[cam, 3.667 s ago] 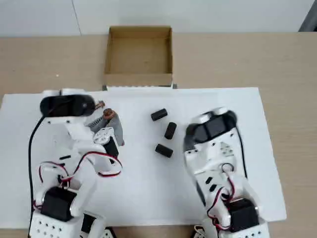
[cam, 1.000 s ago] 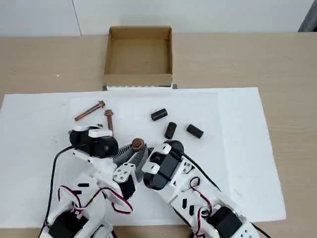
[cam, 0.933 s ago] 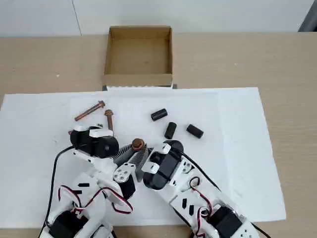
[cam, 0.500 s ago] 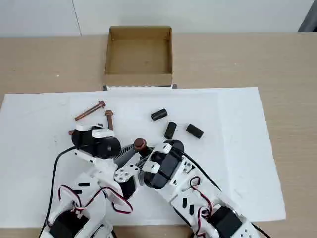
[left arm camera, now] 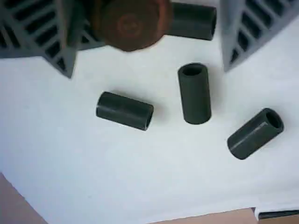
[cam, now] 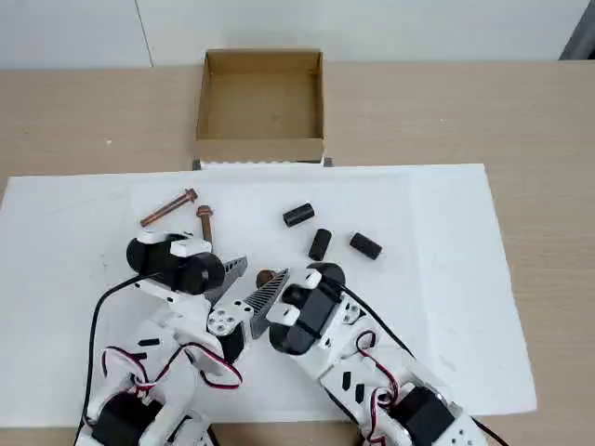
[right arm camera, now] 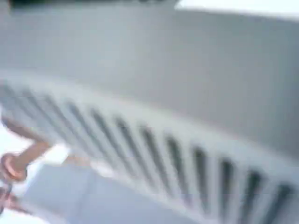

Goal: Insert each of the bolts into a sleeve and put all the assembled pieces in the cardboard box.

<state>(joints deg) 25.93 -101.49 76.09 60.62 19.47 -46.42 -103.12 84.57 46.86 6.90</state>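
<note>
My left gripper (cam: 262,271) is open, its grey fingers (left arm camera: 42,32) spread wide on either side of a copper bolt head (cam: 265,277). The same bolt head (left arm camera: 130,21) faces the left wrist camera and touches neither finger that I can see. The gripper end of my right arm (cam: 286,290) is right behind the bolt; what holds the bolt is hidden. Three black sleeves (cam: 297,215) (cam: 320,243) (cam: 365,245) lie on the paper, and a further sleeve (left arm camera: 191,21) lies close behind the bolt head. Two loose bolts (cam: 168,207) (cam: 204,223) lie to the left.
The open cardboard box (cam: 263,149) stands past the far edge of the white paper sheet (cam: 446,279). Both arms crowd the near middle of the sheet. A copper bolt (right arm camera: 18,161) appears blurred in the right wrist view, behind a ribbed grey part.
My left gripper, shut on the bolt half a second ago, has opened; one finger swung away to the left. The bolt head sits slightly lower, against the right arm's end.
</note>
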